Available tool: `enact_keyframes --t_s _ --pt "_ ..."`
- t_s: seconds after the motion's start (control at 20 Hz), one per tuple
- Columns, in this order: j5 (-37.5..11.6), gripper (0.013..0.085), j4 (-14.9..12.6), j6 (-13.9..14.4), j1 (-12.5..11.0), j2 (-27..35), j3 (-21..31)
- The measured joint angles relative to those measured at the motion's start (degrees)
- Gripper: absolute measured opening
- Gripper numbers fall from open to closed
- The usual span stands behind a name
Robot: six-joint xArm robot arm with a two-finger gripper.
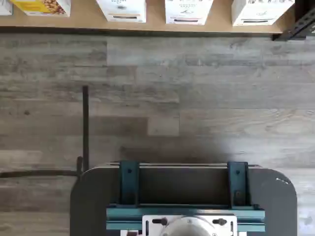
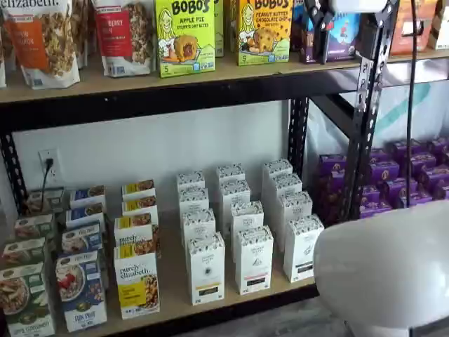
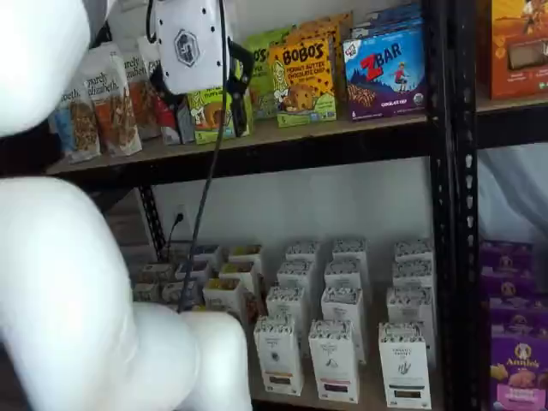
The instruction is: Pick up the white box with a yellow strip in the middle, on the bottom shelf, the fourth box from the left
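Observation:
The white box [image 2: 205, 270] stands at the front of the bottom shelf [image 2: 231, 300], just right of the yellow "purely elizabeth" box [image 2: 137, 284]. It shows in both shelf views, also [image 3: 278, 355], with a speckled top and a round dark logo. In the wrist view only its lower front [image 1: 121, 10] shows, with a faint strip, on the shelf board [image 1: 83, 19]. My gripper [image 3: 237, 81] hangs high up by the upper shelf, far above the white box. Its white body and black fingers show, with a wide gap between the fingers. It is empty.
Like white cartons [image 2: 254, 258] with black strips stand in rows right of and behind the white box. A black rack upright [image 2: 365, 119] and purple boxes [image 2: 407, 175] are at the right. The arm's white body [image 3: 77, 291] hides the shelf's left part. A dark teal-bracketed mount [image 1: 184, 196] sits over wood floor.

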Motion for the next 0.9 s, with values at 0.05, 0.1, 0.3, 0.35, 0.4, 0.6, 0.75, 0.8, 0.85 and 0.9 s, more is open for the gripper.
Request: enact_keyframes --t_s 0.05,0.1,0.3,0.35,0.4,0.6,0.75,0.8,0.85,0.9 --pt "1.48 0.0850 1.25 -0.37 -1.13 0.84 -0.72" --pt "6.02 0.0850 5.49 -1.56 -4.97 3.46 -2.76" --pt "7.66 0.0850 7.68 -2.24 -6.49 4.23 -3.28" --pt "7.59 0.0850 7.70 -2.27 -6.51 4.25 -3.23" --pt "7.41 0.0850 7.57 -2.25 -6.39 4.23 -3.15" --pt "6.51 0.0850 6.86 -2.13 -5.74 4.14 -2.69" --pt "4.72 0.0850 6.18 -2.15 -5.23 3.41 -1.95" --pt "4.08 0.0850 6.08 -2.18 -5.14 3.19 -1.69" --pt "3.37 0.0850 6.00 -2.20 -5.04 2.97 -1.39" --pt "2.79 0.0850 5.94 -2.19 -4.94 2.79 -1.13"
